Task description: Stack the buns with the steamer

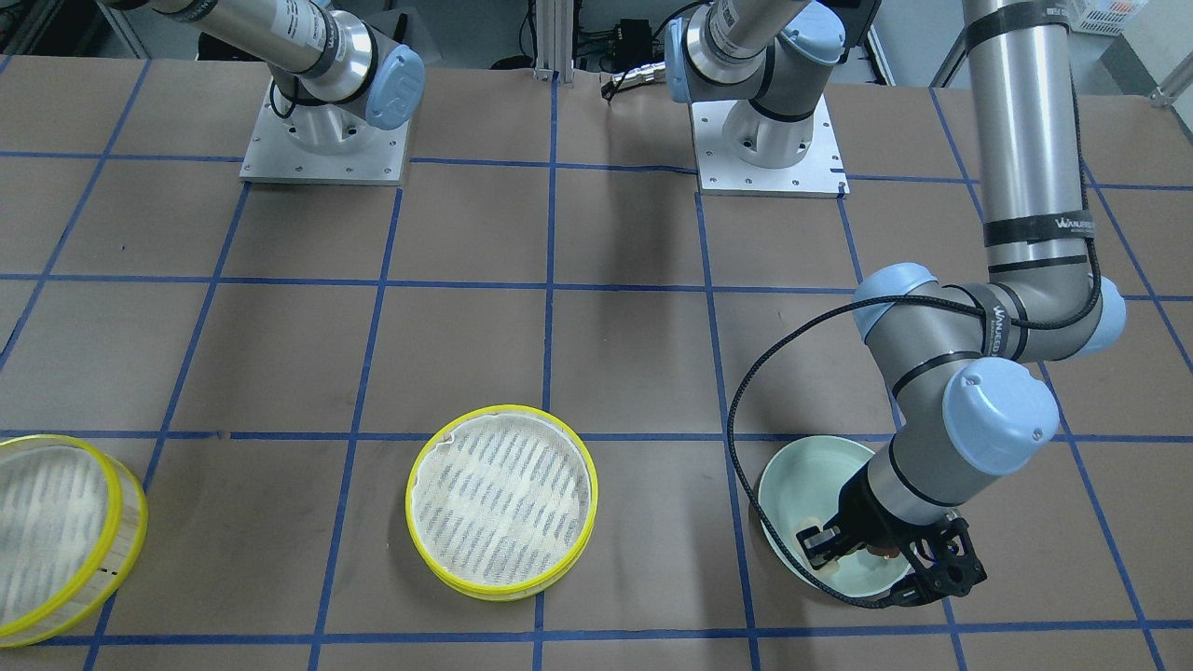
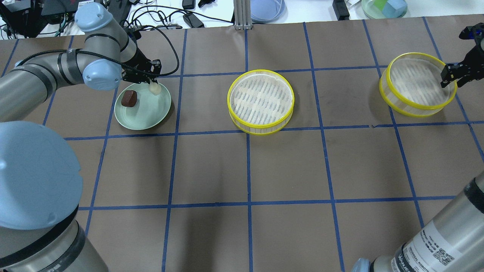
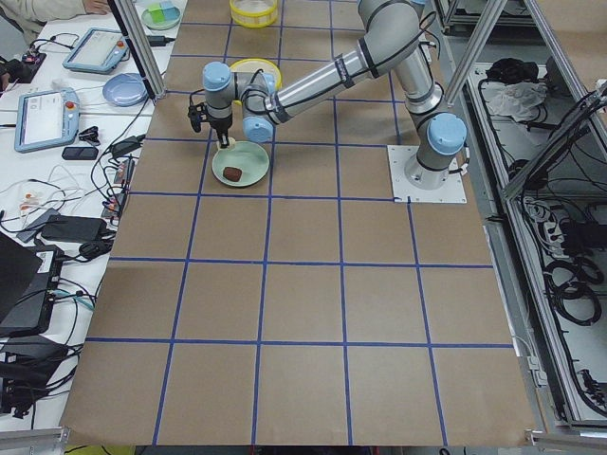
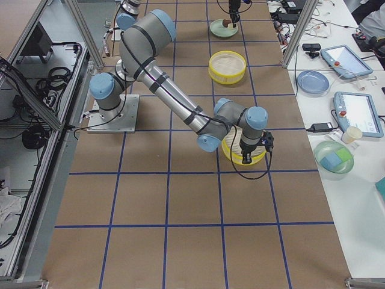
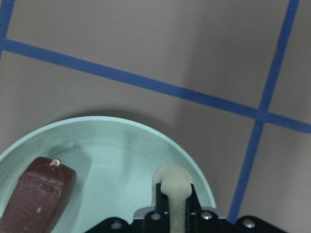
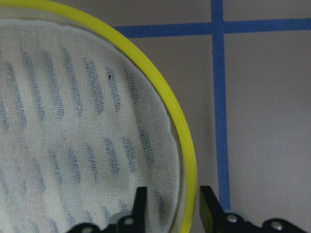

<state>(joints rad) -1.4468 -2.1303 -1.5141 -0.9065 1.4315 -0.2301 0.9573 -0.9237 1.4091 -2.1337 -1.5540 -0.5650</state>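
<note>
Two fingers of the left gripper pinch the cream-white half-moon bun at the bottom centre of the left wrist view, over the pale green round plate. The dark reddish-brown oblong bun lies lower left on that plate. The right gripper, jaws parted, straddles the rim of a yellow-rimmed, mesh-bottomed round steamer tier, seemingly without touching it. A second, matching tier sits at the upper centre of the overhead view.

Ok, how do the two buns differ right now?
The cream bun is pale and rounded; the brown bun is dark and oblong. The cream bun is pinched in the left pincer; the brown bun lies free, untouched. Both are small and over the green plate.
</note>
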